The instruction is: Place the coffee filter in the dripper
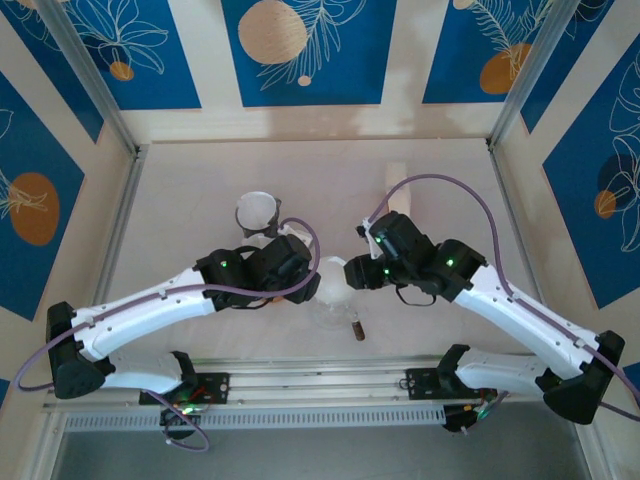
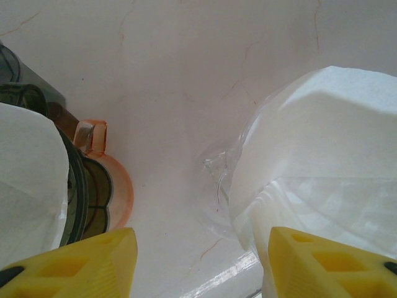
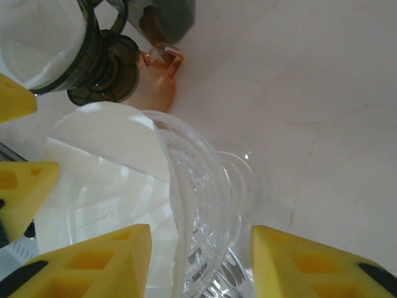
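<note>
A clear glass dripper (image 1: 333, 300) stands mid-table between both arms, with the white paper filter (image 1: 333, 276) sitting in its cone. In the right wrist view the filter (image 3: 105, 167) lies against the dripper's ribbed wall (image 3: 201, 205). My right gripper (image 3: 201, 234) is open, its yellow fingers straddling the dripper's rim without touching it. My left gripper (image 2: 200, 241) is open too, with bare table between its fingers. The filter (image 2: 322, 149) rises just beside its right finger (image 2: 329, 264). From above, the left gripper (image 1: 308, 268) and right gripper (image 1: 362, 270) flank the dripper.
A dark green dripper holding another white filter (image 1: 257, 212) stands behind the left gripper, with an orange transparent piece (image 3: 156, 77) at its foot. A small brown object (image 1: 358, 329) lies near the front edge. Metal frame posts rise at the table's back corners.
</note>
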